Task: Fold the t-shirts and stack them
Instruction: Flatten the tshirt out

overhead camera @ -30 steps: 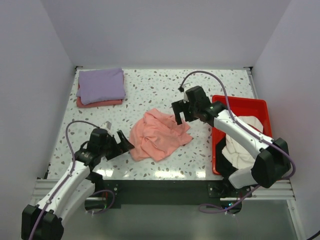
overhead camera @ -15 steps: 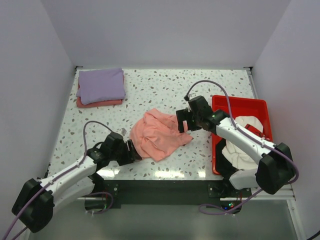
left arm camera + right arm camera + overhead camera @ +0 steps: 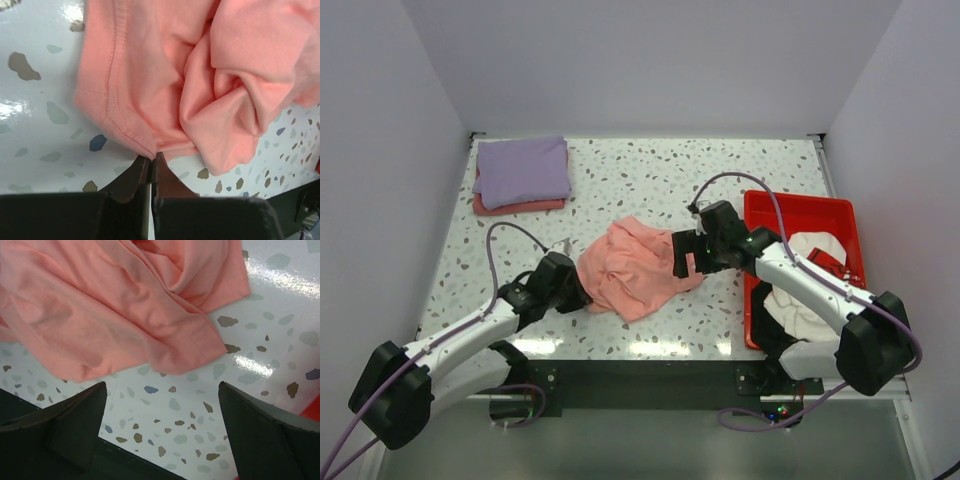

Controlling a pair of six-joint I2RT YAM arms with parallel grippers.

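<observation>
Left gripper [image 3: 150, 159] is pinched tight on the stitched hem of the crumpled salmon-pink t-shirt [image 3: 200, 75] at mid-table. The right gripper [image 3: 162, 405] hangs over its right edge, jaws wide. A red plastic tray [image 3: 798, 208] at the right holds a bunched white t-shirt [image 3: 805, 285]. A lavender t-shirt [image 3: 522, 170] lies folded atop a folded pink t-shirt [image 3: 520, 206] at the far left of the glossy speckled table [image 3: 640, 175], between plain white walls [image 3: 650, 60].

1. The far centre of the table [image 3: 650, 175] lies bare between the folded stack [image 3: 523, 172] at far left and the red tray [image 3: 800, 205] at right, giving open passage.
2. The crumpled salmon-pink t-shirt [image 3: 635, 275] occupies the table's middle.
3. The left gripper [image 3: 584, 296] blocks the shirt's near-left edge; the right gripper [image 3: 685, 262] blocks its right edge.
4. Walls [image 3: 650, 70] close the left, far and right sides.
</observation>
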